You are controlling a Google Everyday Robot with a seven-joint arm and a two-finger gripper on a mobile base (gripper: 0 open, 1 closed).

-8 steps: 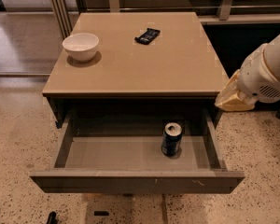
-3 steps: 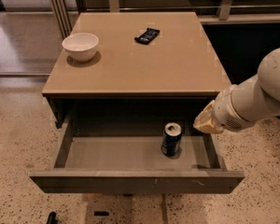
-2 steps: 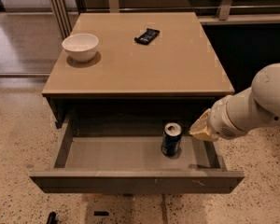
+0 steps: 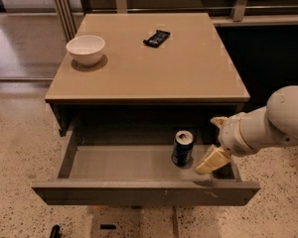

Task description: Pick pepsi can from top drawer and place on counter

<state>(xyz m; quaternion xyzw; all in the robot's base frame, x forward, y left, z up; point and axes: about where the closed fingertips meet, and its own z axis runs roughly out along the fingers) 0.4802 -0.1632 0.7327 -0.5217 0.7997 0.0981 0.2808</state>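
One tan counter (image 4: 188,68) fills the upper centre, with its top drawer (image 4: 139,192) pulled open below, leaving the pepsi can (image 4: 183,148) reachable at right of centre. The gripper (image 4: 216,141) sits just right of it, jaws seemingly spread wide, empty. The can stands upright, long axis vertical, silver top up

I read this as an office or lab test area: speckled floor (image 4: 20,148), metal-framed partition (image 4: 62,9) behind, one freestanding tan counter (image 4: 188,68) with its top drawer (image 4: 139,192) open. Gripper (image 4: 214,142) hangs at the drawer's right end, jaws apart.
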